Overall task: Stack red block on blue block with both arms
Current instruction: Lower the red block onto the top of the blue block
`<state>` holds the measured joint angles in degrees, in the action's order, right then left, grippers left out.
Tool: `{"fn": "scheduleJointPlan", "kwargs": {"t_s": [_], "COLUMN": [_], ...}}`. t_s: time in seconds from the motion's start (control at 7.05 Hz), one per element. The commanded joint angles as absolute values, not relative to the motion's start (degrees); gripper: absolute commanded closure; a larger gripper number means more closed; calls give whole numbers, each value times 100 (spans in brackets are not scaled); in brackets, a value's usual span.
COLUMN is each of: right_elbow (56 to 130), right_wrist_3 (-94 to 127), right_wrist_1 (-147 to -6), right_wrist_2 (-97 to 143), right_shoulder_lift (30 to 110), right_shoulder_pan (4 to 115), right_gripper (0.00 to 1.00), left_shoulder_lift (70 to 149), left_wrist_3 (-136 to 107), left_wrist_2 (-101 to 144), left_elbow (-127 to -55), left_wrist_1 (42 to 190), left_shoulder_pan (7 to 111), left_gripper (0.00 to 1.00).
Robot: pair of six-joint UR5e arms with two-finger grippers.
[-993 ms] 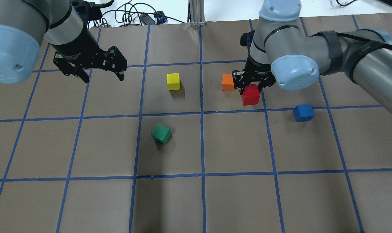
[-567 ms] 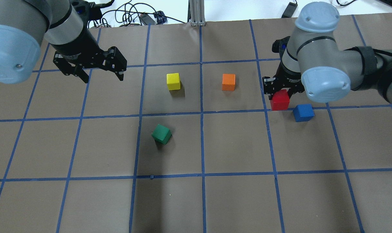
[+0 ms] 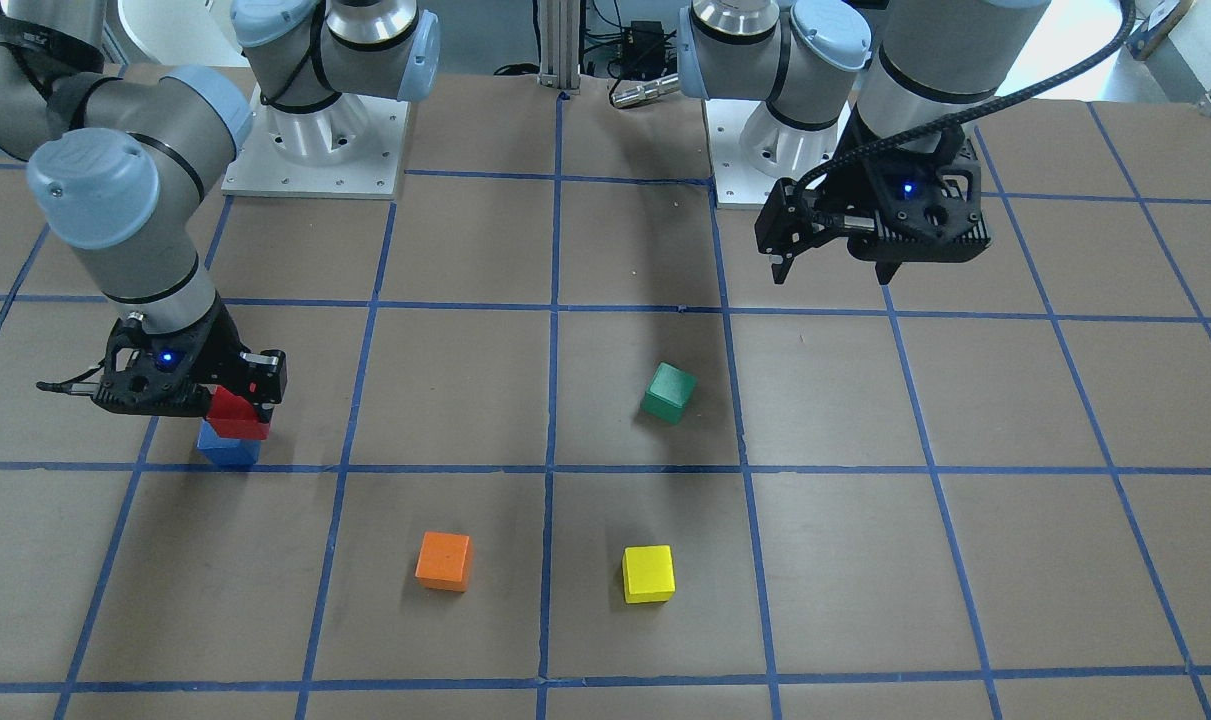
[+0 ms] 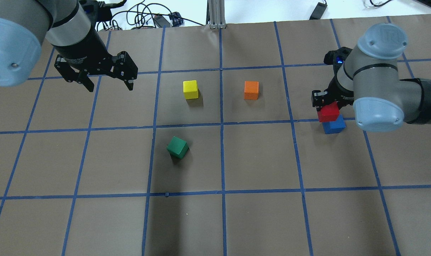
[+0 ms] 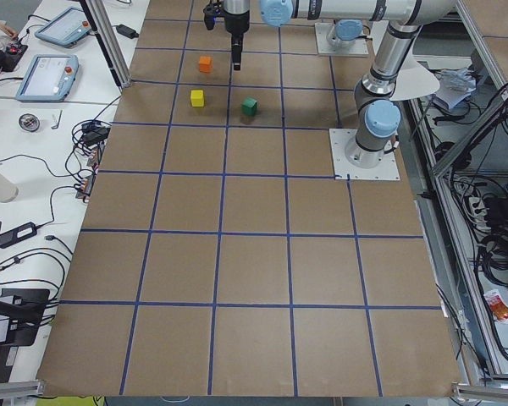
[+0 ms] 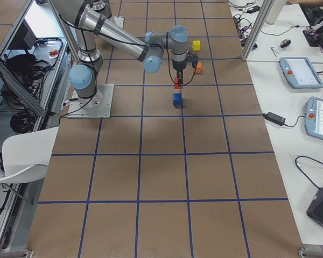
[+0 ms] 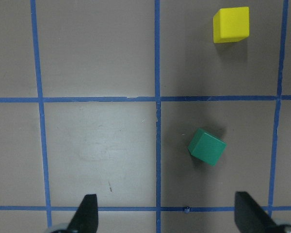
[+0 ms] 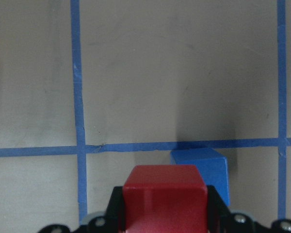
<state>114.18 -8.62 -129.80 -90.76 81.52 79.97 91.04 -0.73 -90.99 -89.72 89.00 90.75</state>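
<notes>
My right gripper (image 4: 329, 106) is shut on the red block (image 4: 328, 112) and holds it in the air just above the blue block (image 4: 334, 126), which sits on the table. The front view shows the red block (image 3: 238, 415) overlapping the top of the blue block (image 3: 228, 446). In the right wrist view the red block (image 8: 165, 196) sits between the jaws, with the blue block (image 8: 203, 167) partly showing beyond it. My left gripper (image 4: 106, 81) is open and empty, high over the far left of the table; it also shows in the front view (image 3: 835, 268).
A yellow cube (image 4: 190, 89) and an orange cube (image 4: 251, 90) sit mid-table at the far side. A green cube (image 4: 177, 147) lies turned at an angle nearer the middle. Blue tape lines grid the brown table (image 4: 258, 160). Cables lie beyond the far edge.
My right gripper has carried the red block rightward, from beside the orange cube to over the blue block. The left arm has shifted slightly.
</notes>
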Motion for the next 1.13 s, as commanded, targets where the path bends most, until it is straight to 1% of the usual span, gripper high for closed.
{"fn": "scheduleJointPlan", "kwargs": {"t_s": [0.0,0.28,0.99], "right_elbow": [11417,11434,11619], "right_wrist_3": [-1158,-1450,-1846], "right_wrist_1": [-13025,-12938,-13052], "right_wrist_2": [-9035,-8431,-8358], "right_shoulder_lift": [8156,8156,8112], "right_shoulder_pan": [7744,7305,7260], "right_gripper": [100,100,100], "left_shoulder_lift": [9105,9105,9105], "left_wrist_3": [-53,236,237], "left_wrist_2": [-8965,-8947,-8930], "left_elbow": [-8974,-9009,-9026], "left_wrist_1": [8921,8912,8912], "left_shoulder_pan": [9123,9123,9123], "left_gripper": [0,0,0]}}
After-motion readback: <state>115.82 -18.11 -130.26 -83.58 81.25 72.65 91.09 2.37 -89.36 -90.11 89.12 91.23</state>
